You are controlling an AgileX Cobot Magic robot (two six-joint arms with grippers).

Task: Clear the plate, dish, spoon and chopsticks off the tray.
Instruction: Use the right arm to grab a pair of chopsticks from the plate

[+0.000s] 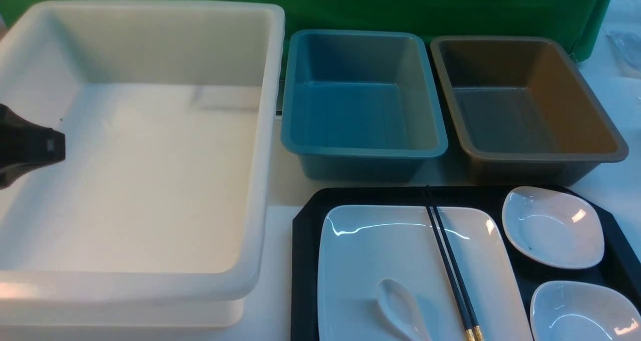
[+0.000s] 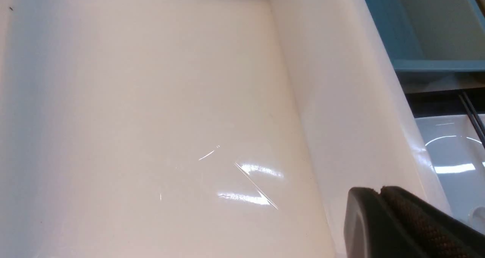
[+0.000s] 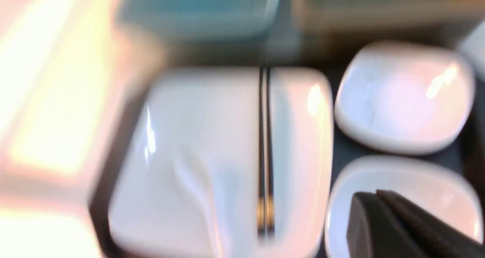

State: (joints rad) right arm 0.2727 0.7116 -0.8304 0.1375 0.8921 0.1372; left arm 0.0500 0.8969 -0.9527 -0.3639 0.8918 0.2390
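The black tray (image 1: 303,261) lies at the front right. On it the large white plate (image 1: 380,251) carries the black chopsticks (image 1: 450,266), gold ends nearest me, and the white spoon (image 1: 398,308). Two small white dishes stand right of the plate, one farther back (image 1: 551,228) and one nearer (image 1: 581,313). My left gripper (image 1: 62,145) hangs shut and empty over the white tub (image 1: 260,130); its fingertips (image 2: 380,190) touch each other. My right gripper (image 3: 375,193) is out of the front view. In the blurred right wrist view it is shut, holds nothing and hovers above the nearer dish (image 3: 428,182).
A blue tub (image 1: 363,153) and a brown tub (image 1: 546,155) stand side by side behind the tray, both with nothing in them. The big white tub fills the left half of the table. Green cloth hangs at the back.
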